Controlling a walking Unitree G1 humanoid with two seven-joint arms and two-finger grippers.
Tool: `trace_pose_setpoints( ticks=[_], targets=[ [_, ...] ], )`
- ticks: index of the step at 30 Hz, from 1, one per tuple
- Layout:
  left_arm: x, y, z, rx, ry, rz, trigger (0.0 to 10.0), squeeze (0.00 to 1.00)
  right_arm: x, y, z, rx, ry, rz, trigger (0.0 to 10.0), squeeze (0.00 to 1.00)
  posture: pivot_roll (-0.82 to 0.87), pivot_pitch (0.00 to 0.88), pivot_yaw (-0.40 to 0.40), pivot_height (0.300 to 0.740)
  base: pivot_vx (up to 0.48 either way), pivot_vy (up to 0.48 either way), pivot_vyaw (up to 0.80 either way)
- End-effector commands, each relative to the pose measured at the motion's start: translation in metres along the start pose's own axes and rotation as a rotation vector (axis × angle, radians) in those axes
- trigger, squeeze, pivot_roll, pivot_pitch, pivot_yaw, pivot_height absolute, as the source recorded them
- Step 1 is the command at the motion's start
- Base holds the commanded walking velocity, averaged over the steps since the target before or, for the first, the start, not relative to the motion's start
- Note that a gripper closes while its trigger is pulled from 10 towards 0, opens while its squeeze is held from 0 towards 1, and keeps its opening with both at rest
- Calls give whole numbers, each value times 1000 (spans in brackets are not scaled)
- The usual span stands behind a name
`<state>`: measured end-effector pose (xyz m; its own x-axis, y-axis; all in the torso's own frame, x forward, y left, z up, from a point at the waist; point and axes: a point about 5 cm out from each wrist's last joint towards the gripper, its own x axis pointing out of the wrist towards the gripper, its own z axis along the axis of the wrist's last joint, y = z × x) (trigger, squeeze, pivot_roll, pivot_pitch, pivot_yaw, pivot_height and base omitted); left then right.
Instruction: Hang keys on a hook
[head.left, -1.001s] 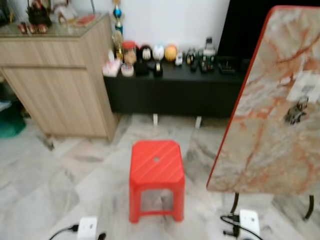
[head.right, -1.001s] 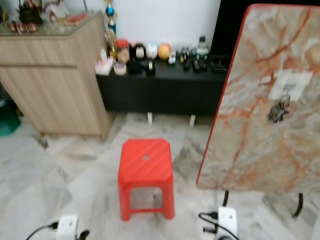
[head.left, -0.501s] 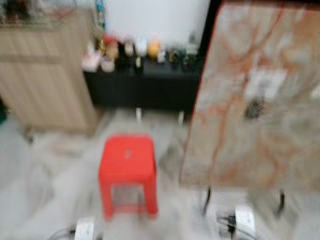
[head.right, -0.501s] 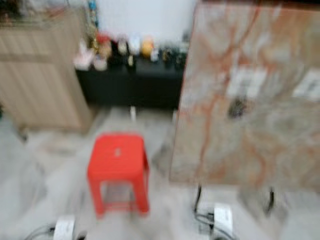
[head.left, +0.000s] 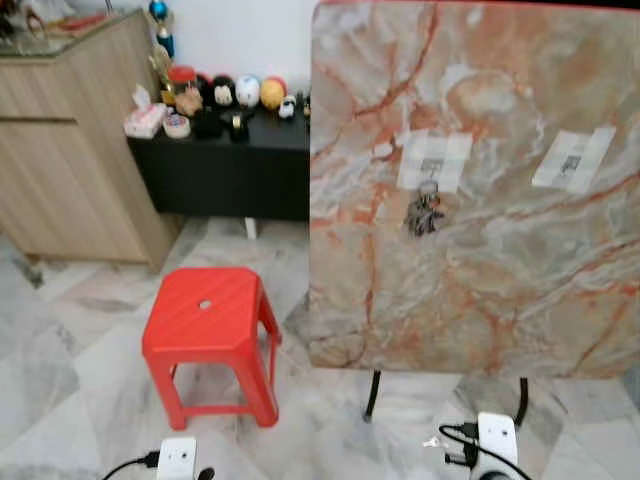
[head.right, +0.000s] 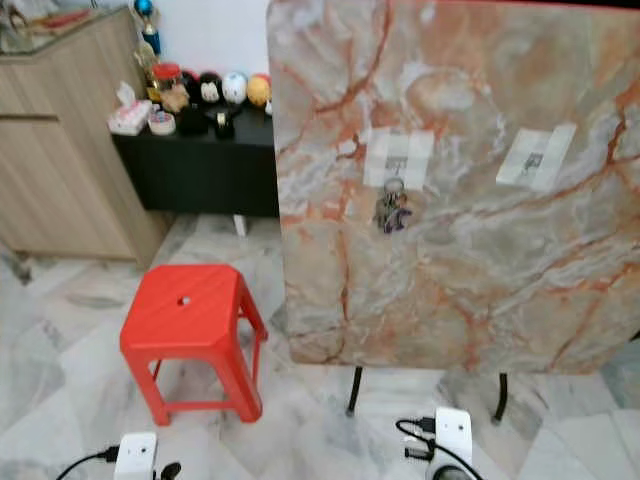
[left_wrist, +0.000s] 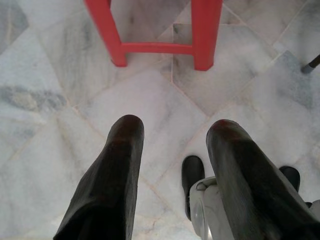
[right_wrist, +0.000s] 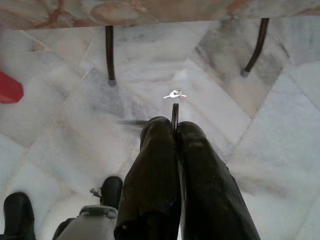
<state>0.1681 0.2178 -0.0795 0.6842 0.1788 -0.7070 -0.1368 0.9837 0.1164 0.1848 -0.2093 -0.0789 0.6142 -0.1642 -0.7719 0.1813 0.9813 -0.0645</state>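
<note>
Right end effector (right_wrist: 174, 127) closed, keys (right_wrist: 174, 93) lying just beyond its fingertips on the floor (right_wrist: 75, 125). Left end effector (left_wrist: 172, 137) open, empty. Another bunch (head.left: 424, 212) hangs on the upright marble tabletop (head.left: 500, 290) ahead.

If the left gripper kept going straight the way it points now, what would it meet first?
Probably the marble floor: the open left gripper points down at bare tiles, with the red stool legs farther ahead. Depth is unclear.

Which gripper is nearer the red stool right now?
Left. The left gripper hangs open just short of the red stool. The right gripper, closed, is over by the marble board's legs.
</note>
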Motion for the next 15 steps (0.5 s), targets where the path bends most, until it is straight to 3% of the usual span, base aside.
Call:
trace_pose_setpoints(
  ticks=[1, 5, 7, 8, 11, 15],
  targets=[
    [-1, 4, -4, 2, 16, 14, 10000, 0, 0, 2, 2, 2, -13, 5, 10000, 0, 1, 0, -26, 740, 0, 0, 0],
    [-1, 4, -3, 6, 15, 11, 10000, 0, 1, -1, 10, 31, -45, -24, 10000, 0, 1, 0, -24, 740, 0, 0, 0],
    [-1, 4, -3, 7, 14, 11, 10000, 0, 2, -5, 18, -17, -82, -75, 10000, 0, 1, 0, -24, 740, 0, 0, 0],
    [-1, 4, -3, 7, 14, 12, 10000, 0, 2, -12, 29, -81, -134, -169, 10000, 0, -1, 0, -26, 740, 0, 0, 0],
    [-1, 4, -3, 7, 15, 12, 10000, 0, 2, -21, 51, -80, -243, -281, 10000, 0, -2, 0, -25, 740, 0, 0, 0],
    [-1, 3, -4, 12, 17, 9, 10000, 0, 0, -23, 76, -66, -363, -318, 10000, 0, -5, 0, -25, 740, 0, 0, 0]
  ],
)
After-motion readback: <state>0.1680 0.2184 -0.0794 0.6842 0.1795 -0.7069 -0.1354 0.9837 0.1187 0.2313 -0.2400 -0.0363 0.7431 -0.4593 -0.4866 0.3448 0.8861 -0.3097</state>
